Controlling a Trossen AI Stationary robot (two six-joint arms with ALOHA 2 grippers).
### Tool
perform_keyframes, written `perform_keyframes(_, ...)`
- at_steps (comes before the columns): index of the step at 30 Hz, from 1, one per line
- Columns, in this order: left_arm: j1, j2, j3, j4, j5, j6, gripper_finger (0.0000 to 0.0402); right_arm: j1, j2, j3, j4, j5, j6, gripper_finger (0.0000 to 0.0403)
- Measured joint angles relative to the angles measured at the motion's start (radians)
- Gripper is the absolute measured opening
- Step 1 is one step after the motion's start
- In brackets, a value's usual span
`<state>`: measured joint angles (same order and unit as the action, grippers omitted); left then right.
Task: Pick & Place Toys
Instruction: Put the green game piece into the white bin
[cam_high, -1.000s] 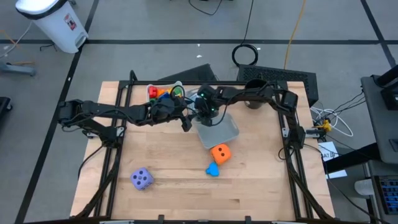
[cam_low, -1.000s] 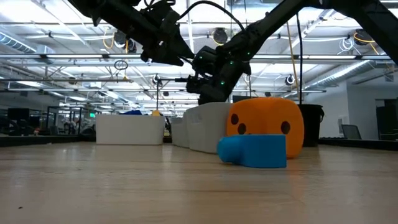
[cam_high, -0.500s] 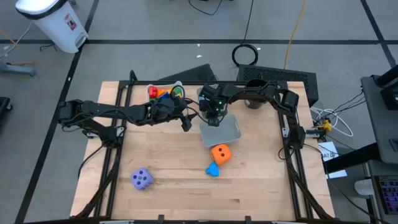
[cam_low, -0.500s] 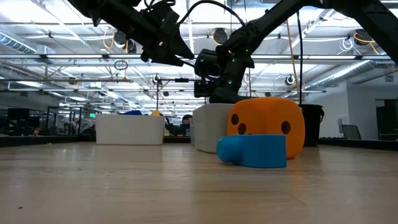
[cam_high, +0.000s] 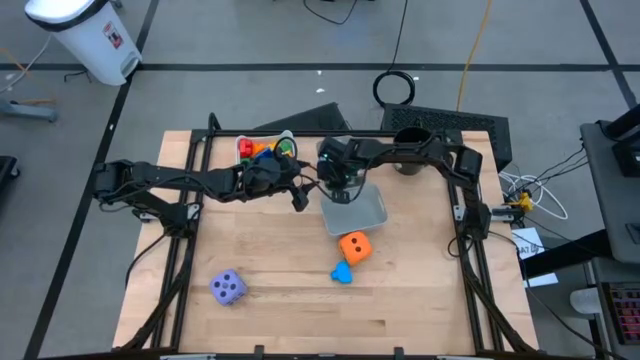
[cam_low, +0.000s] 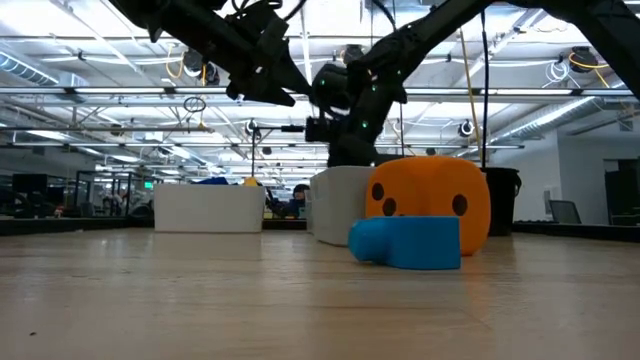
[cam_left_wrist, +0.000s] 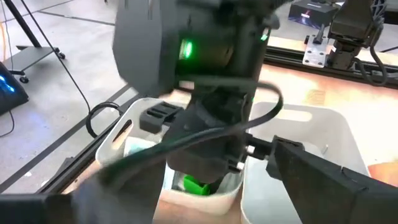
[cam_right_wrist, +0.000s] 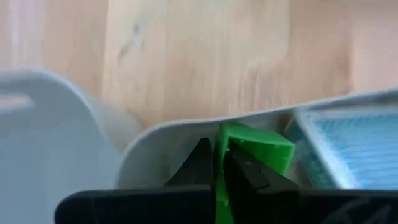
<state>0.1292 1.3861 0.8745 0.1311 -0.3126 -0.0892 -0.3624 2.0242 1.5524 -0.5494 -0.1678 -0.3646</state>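
Note:
My right gripper (cam_high: 340, 189) hangs over the far-left end of the grey bin (cam_high: 362, 212), shut on a small green block (cam_right_wrist: 256, 148), which also shows under it in the left wrist view (cam_left_wrist: 198, 185). My left gripper (cam_high: 299, 197) waits open just left of it, with nothing between its fingers. An orange die (cam_high: 354, 246) and a blue block (cam_high: 342, 272) lie on the table nearer the front. A purple die (cam_high: 228, 287) lies at the front left. Several coloured toys fill the white bin (cam_high: 283, 137) at the back. My right gripper pinches a thin edge of the green block (cam_right_wrist: 219, 134) between its two fingers (cam_right_wrist: 200, 163), coming from above and slanting down. The rest of the block sticks out beyond the fingertips, next to the bin's curved wall (cam_right_wrist: 168, 140). Whether it is clear of the bin's floor I cannot tell.
The two arms stand close together over the table's middle back. A black cup (cam_high: 408, 160) stands at the back right. Bare wood lies along the front edge between the purple die and the blue block.
My right gripper has shut on the green block at the grey bin's end, rolled a little and risen slightly. The grey bin's near-left end has shifted a little.

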Motion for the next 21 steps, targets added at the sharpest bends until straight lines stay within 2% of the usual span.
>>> perform_keyframes(5, 0.000, 0.000, 0.000, 0.002, 0.000, 0.000, 0.0308, 0.011, -0.037, 0.001, 0.037, 0.013, 0.005, 0.0000)
perform_keyframes(10, 0.000, 0.000, 0.000, 0.002, 0.000, -0.001, 0.0308, 0.018, -0.086, 0.001, 0.067, 0.093, 0.012, 0.0000)
perform_keyframes(21, -0.007, -0.053, -0.001, 0.002, 0.000, 0.013, 0.0308, 0.017, -0.140, 0.002, 0.267, 0.079, 0.048, 0.0000)
